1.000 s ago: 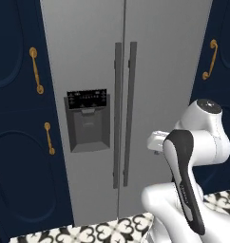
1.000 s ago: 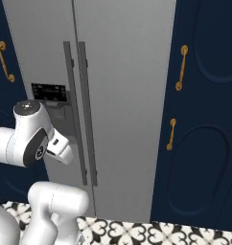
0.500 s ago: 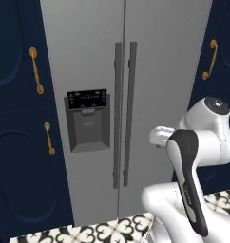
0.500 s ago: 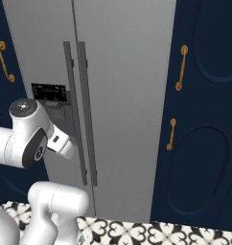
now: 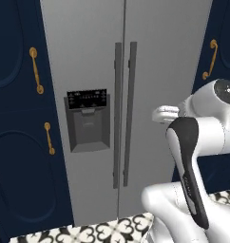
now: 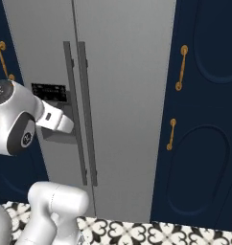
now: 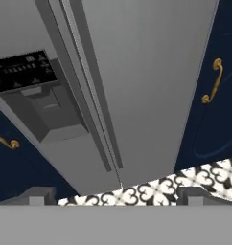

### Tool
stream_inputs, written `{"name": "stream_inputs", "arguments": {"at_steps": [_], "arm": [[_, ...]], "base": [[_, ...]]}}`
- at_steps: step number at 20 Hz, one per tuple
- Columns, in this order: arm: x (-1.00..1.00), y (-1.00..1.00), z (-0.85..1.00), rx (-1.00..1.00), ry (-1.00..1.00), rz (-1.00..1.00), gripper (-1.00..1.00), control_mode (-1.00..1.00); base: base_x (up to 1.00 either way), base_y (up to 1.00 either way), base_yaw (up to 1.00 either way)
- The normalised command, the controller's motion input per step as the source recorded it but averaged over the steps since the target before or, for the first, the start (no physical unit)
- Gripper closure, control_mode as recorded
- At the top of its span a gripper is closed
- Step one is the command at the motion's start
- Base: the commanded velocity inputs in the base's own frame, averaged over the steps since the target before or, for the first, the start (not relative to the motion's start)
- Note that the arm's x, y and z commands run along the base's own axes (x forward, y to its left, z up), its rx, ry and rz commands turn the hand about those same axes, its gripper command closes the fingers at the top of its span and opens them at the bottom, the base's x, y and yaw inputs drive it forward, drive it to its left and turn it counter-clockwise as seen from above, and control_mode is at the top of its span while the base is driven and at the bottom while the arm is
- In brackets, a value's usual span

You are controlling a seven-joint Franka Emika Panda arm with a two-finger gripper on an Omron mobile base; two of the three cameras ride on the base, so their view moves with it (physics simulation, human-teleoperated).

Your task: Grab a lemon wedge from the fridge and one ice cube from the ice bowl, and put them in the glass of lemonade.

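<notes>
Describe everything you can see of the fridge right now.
The fridge is a tall grey unit with a smooth, metal-like finish and two doors, both shut. Two long dark vertical handles run side by side along the centre seam. The left door carries a black dispenser panel above a recessed grey dispenser bay. It stands upright between navy cabinets with brass handles, on a patterned tile floor. Nothing touches it.

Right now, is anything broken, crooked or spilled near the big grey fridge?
Nothing stands out. The fridge has both doors shut, its dark handles hang straight side by side, and the dispenser panel looks whole. The navy cabinets are closed, and the patterned floor shows no spill.
</notes>
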Motion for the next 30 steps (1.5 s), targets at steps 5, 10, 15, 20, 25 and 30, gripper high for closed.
{"name": "stream_inputs", "arguments": {"at_steps": [5,10,15,20,25,30], "arm": [[0.27,0.00,0.16,-0.10,0.12,0.00,-1.00,-1.00],[0.66,-0.06,-0.68,0.00,-0.02,0.11,-1.00,-1.00],[1.00,-0.17,-0.40,0.00,0.00,0.08,-1.00,-1.00],[0.96,-0.03,-0.10,0.00,0.00,0.04,-1.00,-1.00],[0.49,0.06,-0.01,0.01,-0.06,0.01,-1.00,-1.00],[0.96,0.05,-0.13,0.00,0.00,0.00,-1.00,-1.00]], "base": [[0.00,0.00,0.00],[0.00,0.00,0.00],[0.00,0.00,0.00],[0.00,0.00,0.00],[0.00,0.00,0.00],[0.00,0.00,0.00]]}}
